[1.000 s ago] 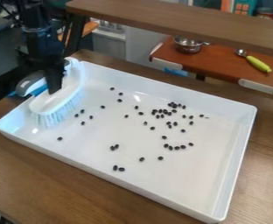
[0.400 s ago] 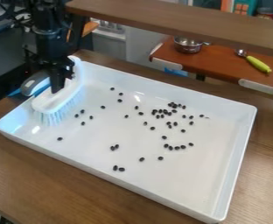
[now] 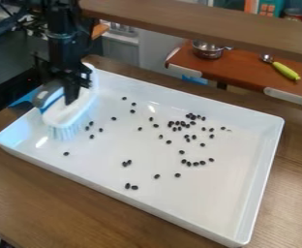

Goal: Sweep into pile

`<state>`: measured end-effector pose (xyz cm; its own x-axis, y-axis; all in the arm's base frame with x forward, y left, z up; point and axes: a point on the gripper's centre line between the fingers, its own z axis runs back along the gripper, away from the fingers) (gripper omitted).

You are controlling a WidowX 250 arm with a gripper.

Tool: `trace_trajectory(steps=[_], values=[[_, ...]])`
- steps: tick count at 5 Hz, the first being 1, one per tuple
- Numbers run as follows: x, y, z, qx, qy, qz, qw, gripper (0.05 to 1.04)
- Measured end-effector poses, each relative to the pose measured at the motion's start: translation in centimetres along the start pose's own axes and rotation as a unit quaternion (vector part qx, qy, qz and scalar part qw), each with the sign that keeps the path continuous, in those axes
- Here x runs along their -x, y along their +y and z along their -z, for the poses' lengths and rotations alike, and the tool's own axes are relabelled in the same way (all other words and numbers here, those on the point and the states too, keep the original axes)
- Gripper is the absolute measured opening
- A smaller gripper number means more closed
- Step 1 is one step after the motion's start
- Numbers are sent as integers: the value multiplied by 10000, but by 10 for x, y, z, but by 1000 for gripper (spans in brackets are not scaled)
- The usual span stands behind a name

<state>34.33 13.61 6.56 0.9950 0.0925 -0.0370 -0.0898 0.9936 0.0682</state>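
We see the claw clenched on the brush, at the left end of the tray. Bristles point down; whether they touch the floor of the tray, we cannot tell. A few beans lie just beside them. The dark beans are scattered loosely, densest right of centre toward the far side, with a short row nearer us. The tray sits on the table. Beyond it we note a beam and a reddish board bearing a metal bowl and a green-handled scoop.
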Motion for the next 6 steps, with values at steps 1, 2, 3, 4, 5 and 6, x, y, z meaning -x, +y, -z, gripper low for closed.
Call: trace_trajectory(steps=[1,2,3,4,5,6], values=[[5,-37,-5,366,376,106,9986,484],[8,-64,-10,565,600,121,9965,484],[5,-90,-7,640,680,111,9956,484],[3,-124,-8,703,620,185,9954,484],[9,-162,-8,777,589,328,9947,484],[16,-199,-11,887,620,421,9932,484]])
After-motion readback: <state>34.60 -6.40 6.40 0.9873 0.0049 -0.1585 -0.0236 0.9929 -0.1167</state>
